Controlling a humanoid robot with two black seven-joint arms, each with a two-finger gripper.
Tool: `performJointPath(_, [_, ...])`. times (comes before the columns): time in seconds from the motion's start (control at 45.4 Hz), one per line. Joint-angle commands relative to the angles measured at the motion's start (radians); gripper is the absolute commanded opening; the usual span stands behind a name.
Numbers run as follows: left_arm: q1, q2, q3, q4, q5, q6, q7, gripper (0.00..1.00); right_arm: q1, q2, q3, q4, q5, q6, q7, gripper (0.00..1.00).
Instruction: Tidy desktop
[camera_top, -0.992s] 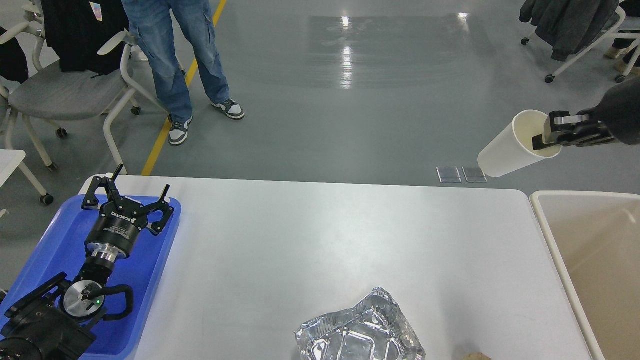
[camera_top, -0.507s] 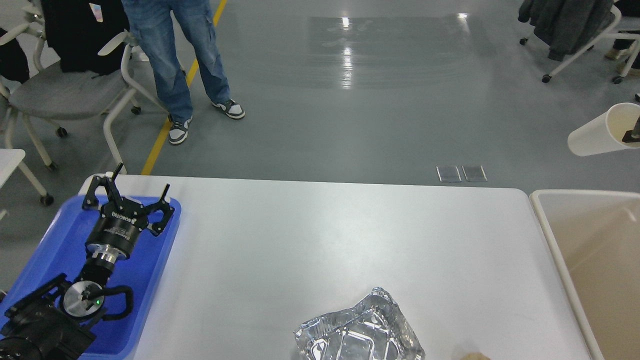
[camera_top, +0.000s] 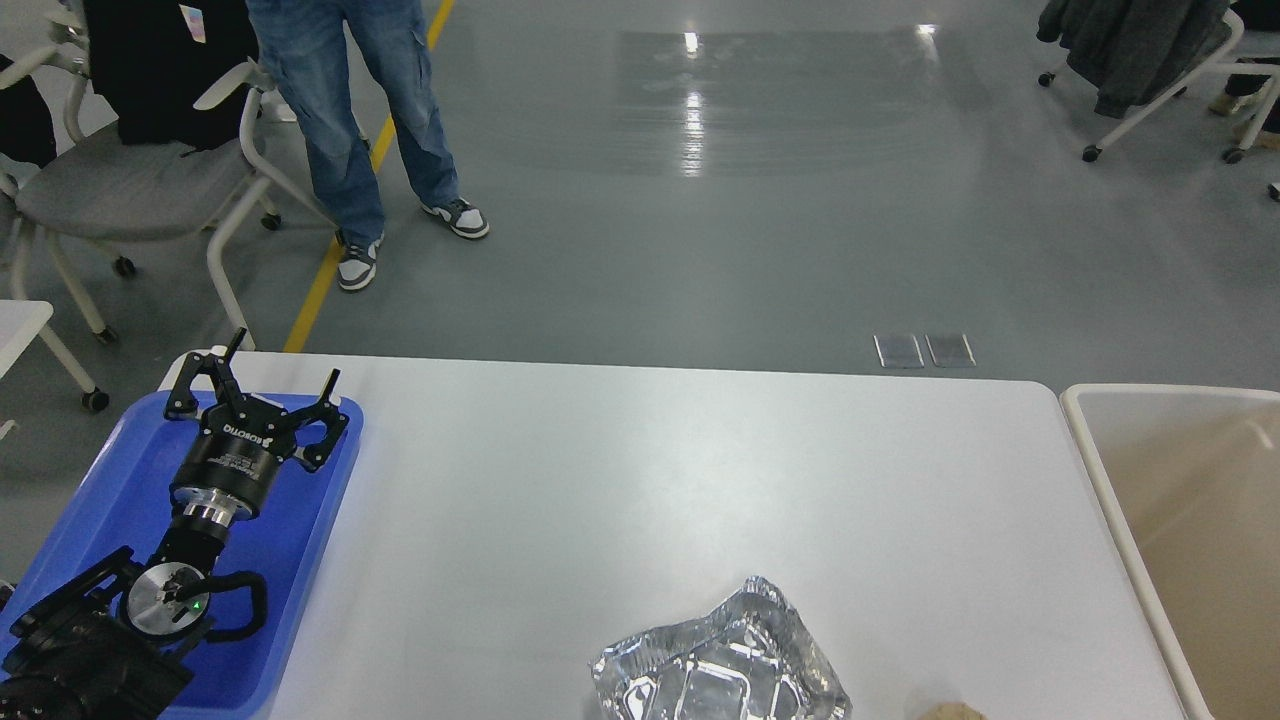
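Note:
The white desktop (camera_top: 620, 480) fills the middle of the head view. A crumpled foil tray (camera_top: 720, 665) lies on it near the front edge. A small tan object (camera_top: 950, 712) peeks in at the bottom edge right of the foil. My left gripper (camera_top: 258, 382) is open and empty, held over the far end of the blue tray (camera_top: 100, 500) at the left. My right gripper and the white paper cup are out of view.
A beige rimmed bin (camera_top: 1100, 450) stands at the desktop's right end. Beyond the desk a person in jeans (camera_top: 350, 110) stands by grey chairs (camera_top: 130, 180). More chairs (camera_top: 1150, 60) are at the far right.
My right gripper, shut on the white paper cup, moved right and left the view. The left arm has not moved.

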Motion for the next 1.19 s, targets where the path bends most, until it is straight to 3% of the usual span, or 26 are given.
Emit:
performJointPath(0.0, [0.000, 0.000, 0.000, 0.000, 0.000, 0.000, 0.000, 0.99, -0.313, 0.067, 0.204, -0.131, 0.041, -0.146, -0.102, 0.00])
performJointPath(0.154, [0.000, 0.000, 0.000, 0.000, 0.000, 0.000, 0.000, 0.99, -0.477, 0.148, 0.324, -0.261, 0.033, -0.150, -0.102, 0.00])
performJointPath(0.309, [0.000, 0.000, 0.000, 0.000, 0.000, 0.000, 0.000, 0.99, -0.542, 0.196, 0.399, -0.278, 0.025, -0.153, -0.102, 0.00])
performJointPath(1.124, [0.000, 0.000, 0.000, 0.000, 0.000, 0.000, 0.000, 0.99, -0.582, 0.288, 0.412, -0.272, 0.022, -0.176, -0.102, 0.00])
performJointPath(1.146, [0.000, 0.000, 0.000, 0.000, 0.000, 0.000, 0.000, 0.99, -0.582, 0.288, 0.413, -0.272, 0.021, -0.176, -0.102, 0.04])
performJointPath(1.169, [0.000, 0.000, 0.000, 0.000, 0.000, 0.000, 0.000, 0.99, -0.582, 0.288, 0.413, -0.272, 0.022, -0.176, -0.101, 0.16])
